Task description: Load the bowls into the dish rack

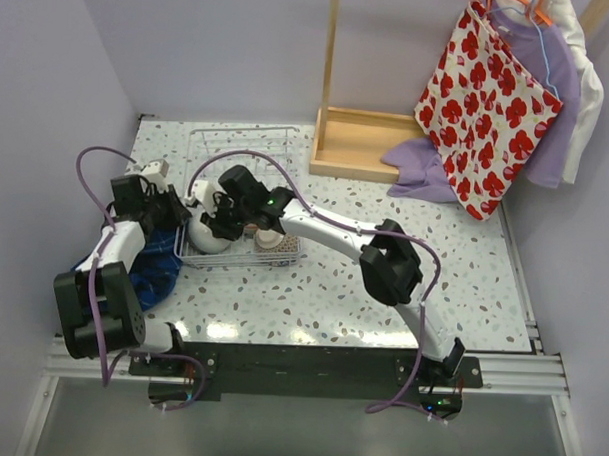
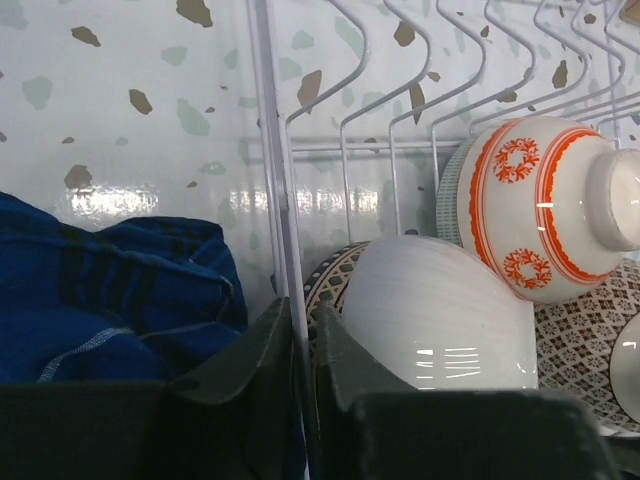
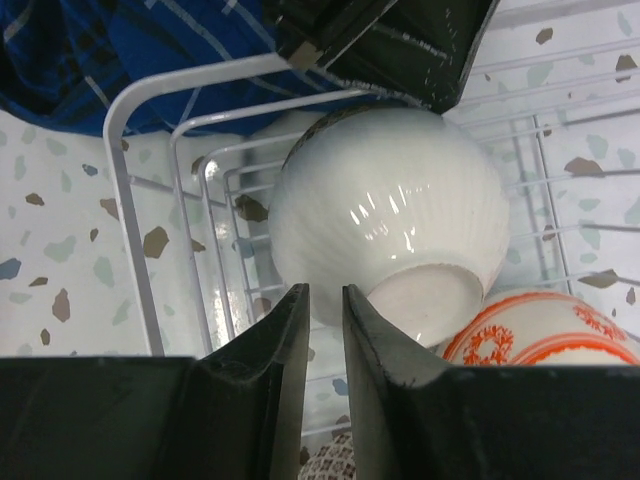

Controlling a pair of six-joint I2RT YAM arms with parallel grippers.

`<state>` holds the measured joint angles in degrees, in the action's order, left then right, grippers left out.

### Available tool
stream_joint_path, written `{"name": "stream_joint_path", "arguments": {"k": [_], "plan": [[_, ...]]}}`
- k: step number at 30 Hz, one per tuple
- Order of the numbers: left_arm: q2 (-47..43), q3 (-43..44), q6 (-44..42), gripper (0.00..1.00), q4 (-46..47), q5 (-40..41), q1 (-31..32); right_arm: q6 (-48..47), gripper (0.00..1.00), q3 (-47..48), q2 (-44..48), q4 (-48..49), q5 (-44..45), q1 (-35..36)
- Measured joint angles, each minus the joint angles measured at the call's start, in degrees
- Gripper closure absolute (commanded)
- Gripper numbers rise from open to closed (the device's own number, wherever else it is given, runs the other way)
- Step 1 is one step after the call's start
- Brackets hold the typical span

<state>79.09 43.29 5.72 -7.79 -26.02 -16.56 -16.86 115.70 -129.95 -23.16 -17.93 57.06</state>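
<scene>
Dish rack [image 2: 270,120] held white bowl [image 3: 385,210], orange-patterned bowl [image 2: 540,205], net-patterned bowl [image 2: 580,340]. Left claw [image 2: 302,340] pinched its side wire; right claw [image 3: 326,340] slightly spread, empty.

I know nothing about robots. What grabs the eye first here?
A white ribbed bowl lies tipped on its side in the wire rack at the left of the top view, an orange-patterned bowl beside it. At far right hangs a bag covered in red flowers.
</scene>
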Motion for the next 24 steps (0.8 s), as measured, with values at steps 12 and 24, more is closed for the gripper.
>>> {"name": "stream_joint_path", "arguments": {"k": [12, 24], "plan": [[0.11, 0.44, 0.70, 1.00, 1.16, 7.23, 4.39, -1.64, 0.65, -6.88, 12.79, -2.69, 3.56, -0.81], [-5.51, -6.49, 3.78, 0.78, 6.14, 7.50, 6.80, -4.46, 0.65, -16.83, 17.03, -4.33, 5.53, -0.83]]}}
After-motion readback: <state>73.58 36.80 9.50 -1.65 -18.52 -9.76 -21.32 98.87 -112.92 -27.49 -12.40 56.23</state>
